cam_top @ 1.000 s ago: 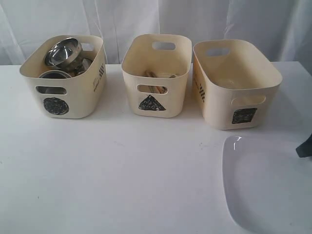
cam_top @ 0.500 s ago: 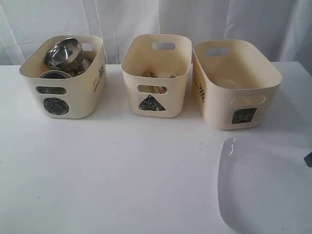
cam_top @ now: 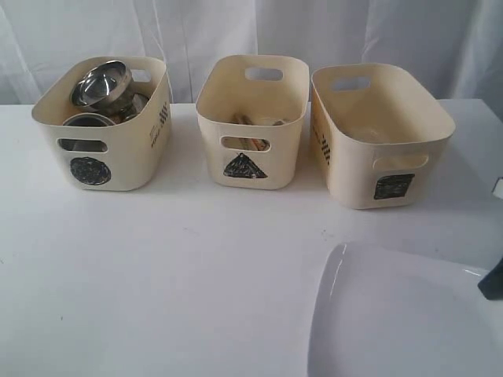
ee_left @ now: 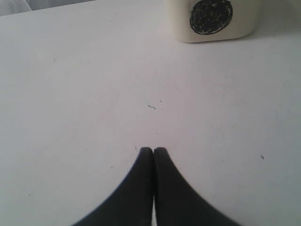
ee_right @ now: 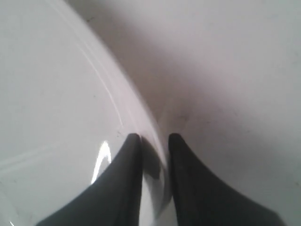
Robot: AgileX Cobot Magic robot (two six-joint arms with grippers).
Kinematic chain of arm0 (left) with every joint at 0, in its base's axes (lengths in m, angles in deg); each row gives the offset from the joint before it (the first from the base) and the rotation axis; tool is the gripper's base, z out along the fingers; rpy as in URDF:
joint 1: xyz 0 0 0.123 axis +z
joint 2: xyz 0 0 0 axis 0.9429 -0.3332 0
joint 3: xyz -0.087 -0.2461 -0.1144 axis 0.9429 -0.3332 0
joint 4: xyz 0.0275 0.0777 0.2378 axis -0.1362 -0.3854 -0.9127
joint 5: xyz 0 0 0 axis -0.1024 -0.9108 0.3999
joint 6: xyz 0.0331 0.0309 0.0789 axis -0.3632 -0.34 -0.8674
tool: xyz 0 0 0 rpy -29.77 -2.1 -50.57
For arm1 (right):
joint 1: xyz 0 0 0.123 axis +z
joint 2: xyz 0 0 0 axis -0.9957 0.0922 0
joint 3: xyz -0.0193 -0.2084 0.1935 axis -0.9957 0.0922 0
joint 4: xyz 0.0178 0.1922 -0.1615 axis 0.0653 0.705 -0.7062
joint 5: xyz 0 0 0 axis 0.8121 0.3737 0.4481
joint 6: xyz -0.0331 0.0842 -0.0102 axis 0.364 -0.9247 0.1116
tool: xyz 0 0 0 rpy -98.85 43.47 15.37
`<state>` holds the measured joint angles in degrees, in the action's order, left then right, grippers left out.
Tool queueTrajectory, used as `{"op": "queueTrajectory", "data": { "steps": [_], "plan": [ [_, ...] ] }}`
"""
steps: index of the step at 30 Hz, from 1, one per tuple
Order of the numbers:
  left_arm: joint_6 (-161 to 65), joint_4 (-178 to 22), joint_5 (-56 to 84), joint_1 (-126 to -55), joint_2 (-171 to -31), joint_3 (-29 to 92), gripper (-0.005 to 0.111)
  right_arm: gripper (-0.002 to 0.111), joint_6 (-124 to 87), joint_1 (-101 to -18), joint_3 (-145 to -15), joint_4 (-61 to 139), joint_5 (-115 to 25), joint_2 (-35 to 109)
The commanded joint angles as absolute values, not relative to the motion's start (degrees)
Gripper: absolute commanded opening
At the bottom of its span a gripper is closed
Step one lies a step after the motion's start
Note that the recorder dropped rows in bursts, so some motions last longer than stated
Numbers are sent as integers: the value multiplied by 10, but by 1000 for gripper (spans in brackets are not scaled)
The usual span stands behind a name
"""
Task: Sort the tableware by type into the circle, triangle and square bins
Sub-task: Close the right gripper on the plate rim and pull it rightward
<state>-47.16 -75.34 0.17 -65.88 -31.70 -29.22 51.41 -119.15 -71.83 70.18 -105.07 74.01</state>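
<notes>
The large white squarish plate (cam_top: 393,322) fills the front right corner, its near side raised. My right gripper (cam_top: 491,283) shows as a dark tip at the right edge. In the right wrist view that gripper (ee_right: 154,137) is closing on the plate (ee_right: 51,94), with one finger on each side of the rim. The circle bin (cam_top: 118,157) at back left holds steel bowls (cam_top: 100,84). In the middle, the triangle bin (cam_top: 275,157) holds wooden chopsticks (cam_top: 245,143). The square bin (cam_top: 354,169) stands at back right. My left gripper (ee_left: 153,149) is shut and empty over bare table, short of the circle bin (ee_left: 211,19).
A white table (cam_top: 173,283) carries everything, and a white curtain (cam_top: 204,31) hangs behind the bins. The three bins stand in a row along the back. The plate's left edge reaches to about the middle of the table front.
The plate has slid and tipped toward the left, and its left edge now lies well further left. The right gripper tip at the right edge sits lower. The bins have not moved.
</notes>
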Motion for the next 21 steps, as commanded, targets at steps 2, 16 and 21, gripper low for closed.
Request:
{"op": "queueTrajectory", "data": {
  "steps": [2,16,21],
  "plan": [
    [-470,-747,3,-662,-315,-294,0,0,526,-1137,-715,704,-1061,666],
    [-470,-747,3,-662,-315,-294,0,0,519,-1065,-715,713,-1088,642],
    [-470,-747,3,-662,-315,-294,0,0,519,-1040,-715,722,-1087,642]
  ]
}}
